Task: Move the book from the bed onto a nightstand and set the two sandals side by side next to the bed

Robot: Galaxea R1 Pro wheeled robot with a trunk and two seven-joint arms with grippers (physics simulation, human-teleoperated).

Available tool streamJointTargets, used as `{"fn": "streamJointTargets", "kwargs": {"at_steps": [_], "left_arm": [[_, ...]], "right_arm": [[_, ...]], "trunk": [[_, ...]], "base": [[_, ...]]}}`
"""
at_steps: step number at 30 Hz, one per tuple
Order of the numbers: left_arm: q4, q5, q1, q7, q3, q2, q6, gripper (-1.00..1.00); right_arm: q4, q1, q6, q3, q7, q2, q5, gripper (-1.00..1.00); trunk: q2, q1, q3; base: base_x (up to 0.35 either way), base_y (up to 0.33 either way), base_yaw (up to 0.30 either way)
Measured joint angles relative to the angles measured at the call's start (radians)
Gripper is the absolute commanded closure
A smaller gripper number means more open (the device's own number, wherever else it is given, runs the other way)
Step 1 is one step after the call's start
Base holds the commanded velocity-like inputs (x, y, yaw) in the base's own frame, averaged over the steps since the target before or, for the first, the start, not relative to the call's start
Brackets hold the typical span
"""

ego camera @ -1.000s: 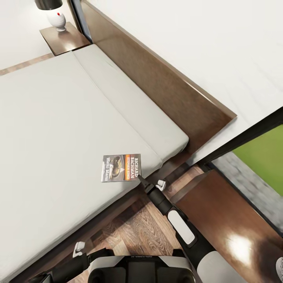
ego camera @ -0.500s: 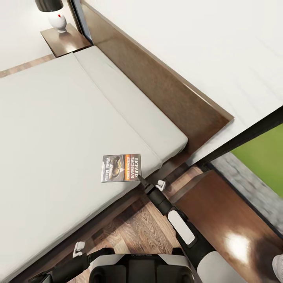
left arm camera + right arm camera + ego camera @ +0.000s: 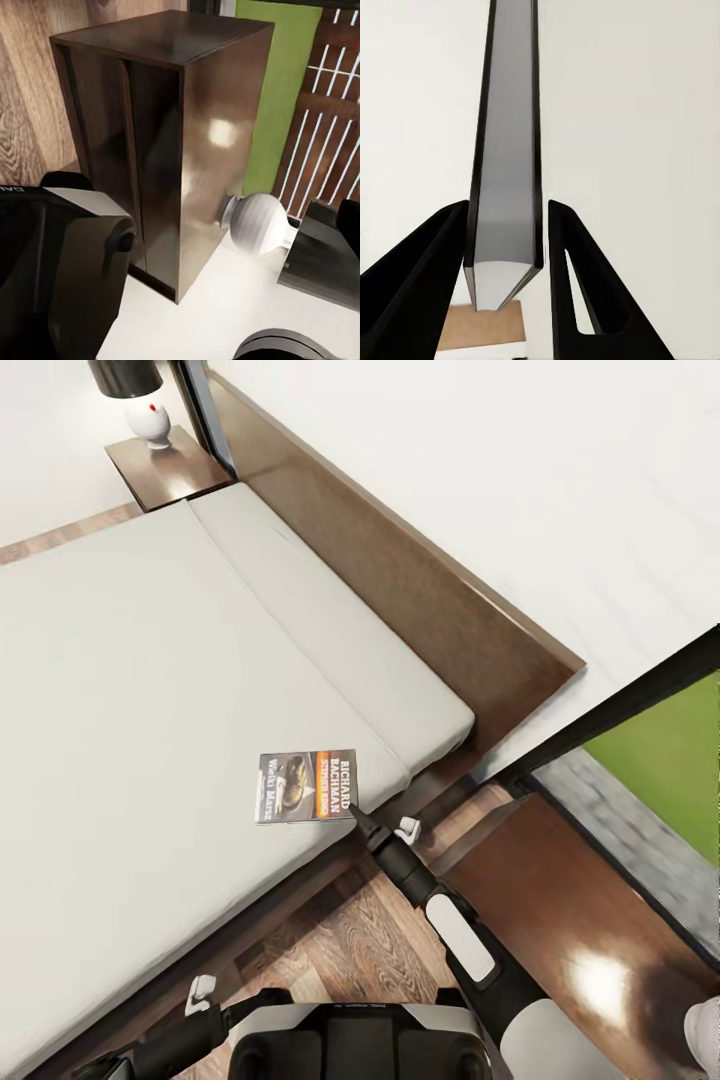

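Two black fingers (image 3: 427, 285) of the right gripper (image 3: 354, 812) clamp the book's (image 3: 306, 786) edge. It lies on the bed (image 3: 150, 690) near the nightstand (image 3: 590, 930). Left gripper's state: cannot tell.

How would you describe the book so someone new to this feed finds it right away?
Start at the bed, the wide grey mattress in a dark wood frame. Follow its near edge toward the headboard end; the book lies flat there, with the right gripper at its corner. It is the lone object on the plain mattress: a thin dark cover with an orange band and white lettering.
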Motion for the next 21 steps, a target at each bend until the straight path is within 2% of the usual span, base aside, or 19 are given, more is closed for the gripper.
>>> {"fn": "streamJointTargets", "kwargs": {"at_steps": [13, 21], "left_arm": [[-0.001, 0.0, 0.0, 0.0, 0.0, -0.001, -0.001, -1.0], [0.0, 0.0, 0.0, 0.0, 0.0, -0.001, -0.001, -1.0]], "right_arm": [[-0.015, 0.0, 0.0, 0.0, -0.001, 0.0, 0.001, 1.0], [-0.015, 0.0, 0.0, 0.001, -0.001, 0.0, 0.001, 1.0]], "trunk": [[0.091, -0.05, 0.061], [0.091, -0.05, 0.073]], "base": [[0.0, 0.0, -0.089], [0.0, 0.0, -0.092]]}}
